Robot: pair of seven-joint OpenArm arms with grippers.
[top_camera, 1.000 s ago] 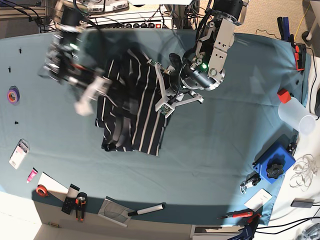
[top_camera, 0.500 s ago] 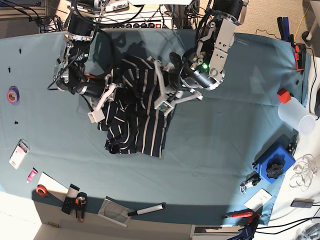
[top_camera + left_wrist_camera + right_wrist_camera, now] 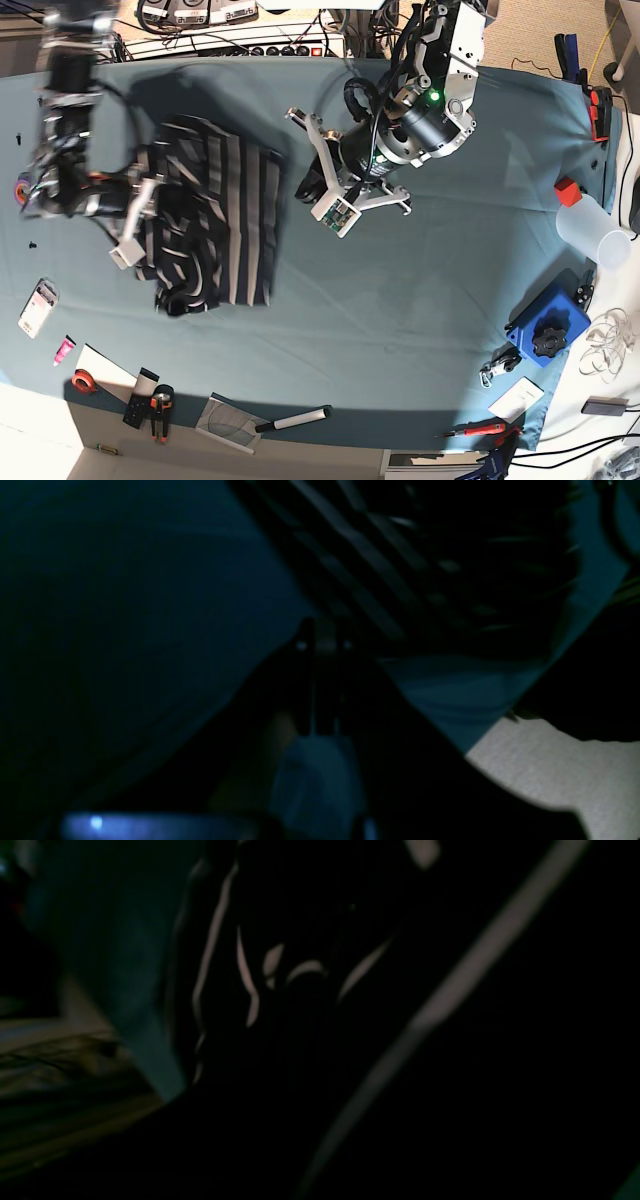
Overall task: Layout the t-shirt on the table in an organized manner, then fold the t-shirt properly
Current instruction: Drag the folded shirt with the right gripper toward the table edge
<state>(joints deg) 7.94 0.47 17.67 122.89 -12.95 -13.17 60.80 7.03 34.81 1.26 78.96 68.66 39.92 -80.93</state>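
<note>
The dark t-shirt (image 3: 215,225) with thin white stripes lies rumpled on the left half of the teal table (image 3: 420,320). My right gripper (image 3: 133,232) is at its left edge, shut on the cloth. The right wrist view is filled with dark striped t-shirt (image 3: 450,1065) very close up. My left gripper (image 3: 300,187) is shut and points left, with its tips in the air, clear of the shirt's right edge. In the left wrist view the closed fingers (image 3: 320,640) show in front of a corner of the t-shirt (image 3: 400,555). No cloth is pinched there.
A purple tape roll (image 3: 20,188) sits by the left edge. Red tape (image 3: 84,380), pliers (image 3: 160,410) and a white-handled tool (image 3: 290,420) line the front. A blue box (image 3: 548,335) and clear bottle (image 3: 590,230) stand at the right.
My right gripper went from wide open to closed on the shirt's left side and dragged the whole shirt leftward. The left arm shifted slightly toward the back and stayed shut.
</note>
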